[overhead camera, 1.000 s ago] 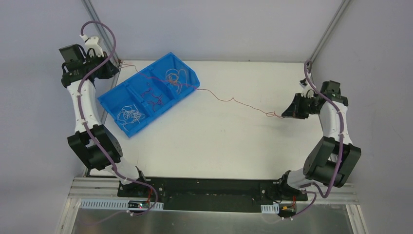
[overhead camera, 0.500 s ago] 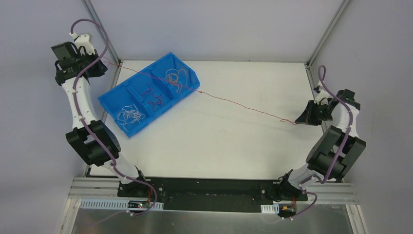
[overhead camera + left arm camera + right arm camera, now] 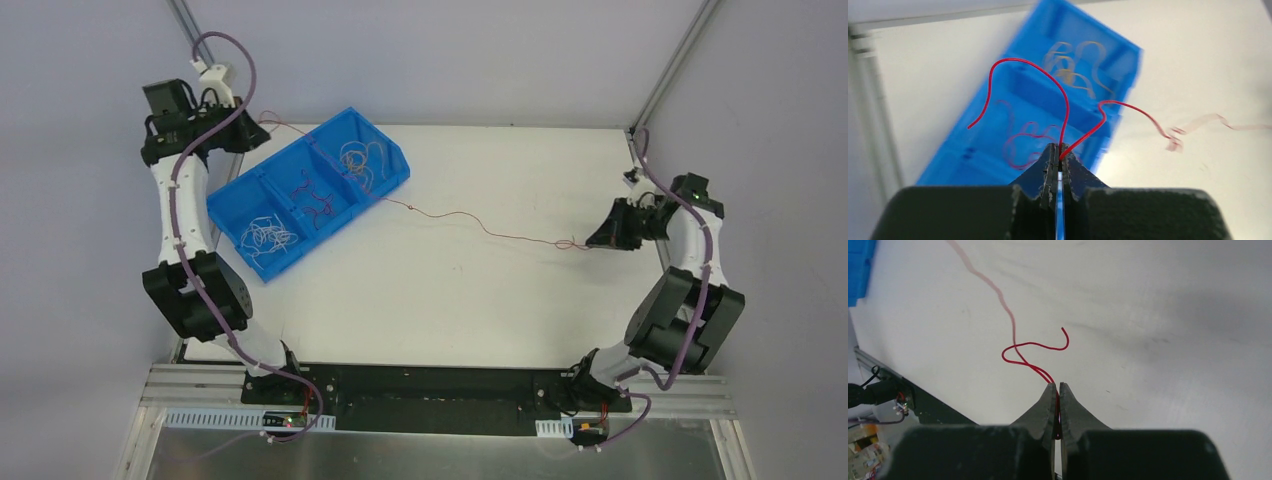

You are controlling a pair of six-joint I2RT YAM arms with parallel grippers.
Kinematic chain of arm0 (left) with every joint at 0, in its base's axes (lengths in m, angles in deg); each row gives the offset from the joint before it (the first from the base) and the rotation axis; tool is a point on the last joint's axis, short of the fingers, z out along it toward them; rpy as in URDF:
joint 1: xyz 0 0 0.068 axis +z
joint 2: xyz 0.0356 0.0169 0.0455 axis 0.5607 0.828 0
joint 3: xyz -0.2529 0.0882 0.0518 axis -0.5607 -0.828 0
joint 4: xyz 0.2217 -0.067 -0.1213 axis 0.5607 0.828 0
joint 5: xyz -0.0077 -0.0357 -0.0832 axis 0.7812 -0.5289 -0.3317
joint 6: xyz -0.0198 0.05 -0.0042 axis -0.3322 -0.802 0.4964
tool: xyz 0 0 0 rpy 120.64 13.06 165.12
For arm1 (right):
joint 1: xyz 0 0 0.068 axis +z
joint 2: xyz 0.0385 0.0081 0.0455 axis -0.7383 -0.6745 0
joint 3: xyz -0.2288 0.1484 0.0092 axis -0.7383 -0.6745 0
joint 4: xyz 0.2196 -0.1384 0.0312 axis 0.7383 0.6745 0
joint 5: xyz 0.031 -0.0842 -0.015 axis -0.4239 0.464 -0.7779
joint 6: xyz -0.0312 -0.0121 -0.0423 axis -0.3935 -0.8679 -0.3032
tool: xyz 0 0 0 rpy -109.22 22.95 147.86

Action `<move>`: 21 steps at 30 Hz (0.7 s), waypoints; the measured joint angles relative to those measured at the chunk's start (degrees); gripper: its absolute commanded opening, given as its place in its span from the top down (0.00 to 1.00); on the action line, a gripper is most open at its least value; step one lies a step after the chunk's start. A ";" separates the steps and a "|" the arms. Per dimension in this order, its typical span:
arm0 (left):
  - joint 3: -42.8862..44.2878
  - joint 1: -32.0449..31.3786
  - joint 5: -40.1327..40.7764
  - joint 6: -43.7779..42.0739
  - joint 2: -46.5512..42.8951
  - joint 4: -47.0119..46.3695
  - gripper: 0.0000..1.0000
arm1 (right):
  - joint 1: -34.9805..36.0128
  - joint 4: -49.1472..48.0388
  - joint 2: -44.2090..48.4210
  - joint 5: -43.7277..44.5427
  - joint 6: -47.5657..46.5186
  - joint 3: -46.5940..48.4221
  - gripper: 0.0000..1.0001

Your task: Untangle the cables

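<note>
A long thin red cable (image 3: 450, 215) hangs slack across the table between both grippers. My left gripper (image 3: 250, 125) is shut on its far-left end, above the table's back left corner; in the left wrist view the cable (image 3: 1068, 105) rises from the closed tips (image 3: 1059, 146). My right gripper (image 3: 592, 240) is shut on the other end at the right; the right wrist view shows the looped cable (image 3: 1025, 352) pinched between the tips (image 3: 1056, 385). Orange-yellow cables (image 3: 358, 160), red cables (image 3: 315, 195) and white cables (image 3: 265, 237) lie in separate compartments of the blue bin (image 3: 285, 262).
The blue bin sits tilted at the table's back left. The table's metal frame posts (image 3: 660, 85) stand at the back corners. The black base rail (image 3: 430, 385) runs along the near edge.
The red cable was pulled taut half a second ago and now sags with waves. My left gripper moved right toward the bin. My right gripper moved slightly left.
</note>
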 measured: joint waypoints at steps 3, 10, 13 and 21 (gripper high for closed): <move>-2.10 -5.64 -3.39 0.70 -2.03 0.98 1.00 | 7.52 0.07 3.39 -2.64 5.09 1.27 1.00; -7.63 -23.58 -10.78 4.66 -9.16 1.88 1.00 | 28.37 -9.66 9.60 -8.72 22.21 8.11 1.00; -10.19 -32.65 -12.98 7.21 -12.13 -0.90 1.00 | 36.13 -14.23 9.51 -9.77 27.82 9.81 1.00; -21.77 -49.22 -13.86 11.39 -18.27 -11.10 0.91 | 48.94 -21.33 7.13 -10.58 36.17 10.71 1.00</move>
